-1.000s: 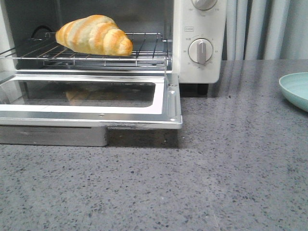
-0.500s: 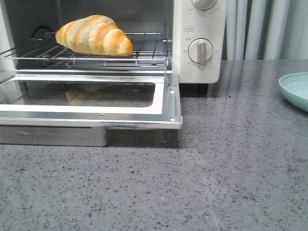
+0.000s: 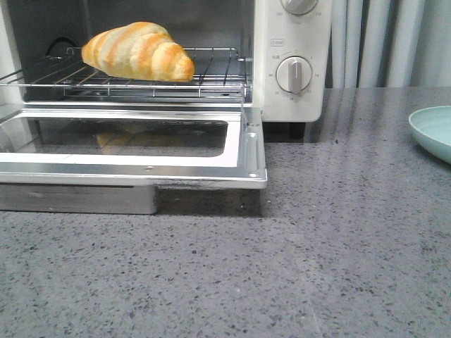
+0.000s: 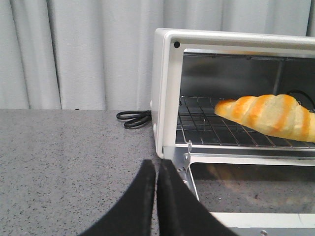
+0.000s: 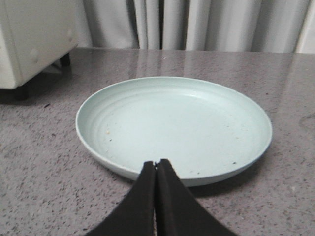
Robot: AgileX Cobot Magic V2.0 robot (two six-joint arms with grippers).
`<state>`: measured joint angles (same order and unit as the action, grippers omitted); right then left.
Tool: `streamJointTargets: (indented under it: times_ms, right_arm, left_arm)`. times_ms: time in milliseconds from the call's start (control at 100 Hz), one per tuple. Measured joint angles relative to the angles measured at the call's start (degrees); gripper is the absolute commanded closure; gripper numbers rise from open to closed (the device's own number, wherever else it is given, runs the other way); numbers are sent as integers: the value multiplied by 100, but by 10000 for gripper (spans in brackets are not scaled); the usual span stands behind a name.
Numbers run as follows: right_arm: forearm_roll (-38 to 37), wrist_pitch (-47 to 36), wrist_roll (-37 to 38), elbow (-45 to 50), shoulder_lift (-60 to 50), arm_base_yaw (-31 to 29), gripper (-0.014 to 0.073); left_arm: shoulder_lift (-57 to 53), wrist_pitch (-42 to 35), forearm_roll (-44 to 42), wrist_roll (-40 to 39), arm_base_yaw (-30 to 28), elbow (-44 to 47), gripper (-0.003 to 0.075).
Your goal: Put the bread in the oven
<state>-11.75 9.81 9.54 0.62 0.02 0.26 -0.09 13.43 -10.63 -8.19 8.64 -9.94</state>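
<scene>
The bread [image 3: 137, 51], a golden-orange striped croissant roll, lies on the wire rack inside the cream-white oven [image 3: 290, 42]. The oven's glass door [image 3: 134, 148] is dropped open and lies flat. The bread also shows in the left wrist view [image 4: 268, 115] on the rack. My left gripper [image 4: 156, 164] is shut and empty, in front of the oven's left corner by the door hinge. My right gripper [image 5: 156, 164] is shut and empty, just before the near rim of a pale green plate [image 5: 172, 125]. Neither gripper shows in the front view.
The pale green plate [image 3: 431, 130] sits at the right edge of the grey speckled counter. A black power cord [image 4: 134, 118] lies coiled left of the oven. Grey curtains hang behind. The oven's side and a black foot [image 5: 19, 91] show in the right wrist view.
</scene>
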Motion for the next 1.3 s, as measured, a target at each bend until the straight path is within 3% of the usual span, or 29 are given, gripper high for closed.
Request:
streamJointTargets:
  times_ms: [290,670,1300]
  right_arm:
    - [444,289,-737,0,-50,-232,662]
    - [561,887,-855,0,-50,-656,662]
    - [574,914,-954,0,-50,-659,662]
  left_arm:
    - [0,0,0,0,0,0,741]
    - [0,0,0,0,0,0,741]
    - [0,0,0,0,0,0,741]
